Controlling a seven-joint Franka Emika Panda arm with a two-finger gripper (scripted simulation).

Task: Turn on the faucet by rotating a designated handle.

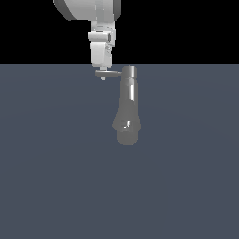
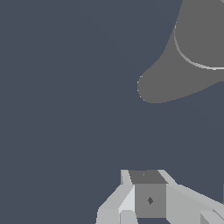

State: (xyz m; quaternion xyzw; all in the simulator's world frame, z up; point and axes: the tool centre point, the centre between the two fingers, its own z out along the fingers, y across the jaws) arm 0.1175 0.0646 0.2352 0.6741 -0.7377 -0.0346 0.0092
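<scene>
Faucet [image 1: 128, 107] lies on the grey floor [image 1: 56, 177], cap toward the far edge, handle [image 1: 108, 73] sticking out toward the exterior view's left. I see the gripper [image 1: 103, 76] right at the handle's outer end, seemingly touching. Can't tell whether the claw is spread or pressed together.

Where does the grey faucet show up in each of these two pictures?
Exterior view: the faucet stands at the centre, cap on top, just to the exterior view's right of the gripper.
Wrist view: only its rounded, widening body shows, cut off by the frame edge.
Shared landmark: the faucet's rounded wide end.
</scene>
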